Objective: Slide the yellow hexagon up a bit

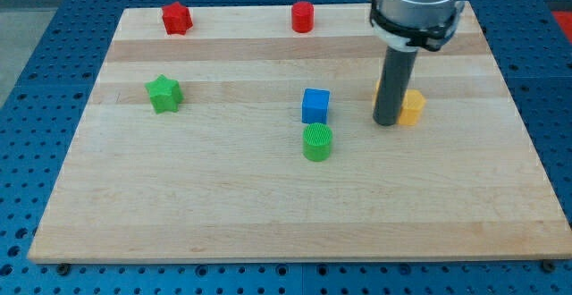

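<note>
Blue perforated bench frames our wooden board (268, 214), which carries at least seven small blocks. Our rod carries no pincer to clench or release; our tip (387, 122) rests on the board at the view's right. Touching it on its right sits the yellow hexagon (412, 107), partly hidden behind the rod. Left of our tip stand the blue cube (315, 105) and the green cylinder (317, 141); farther left, the green star (164, 94). Toward the view's top lie the red star (177, 18) and red cylinder (303, 16).
</note>
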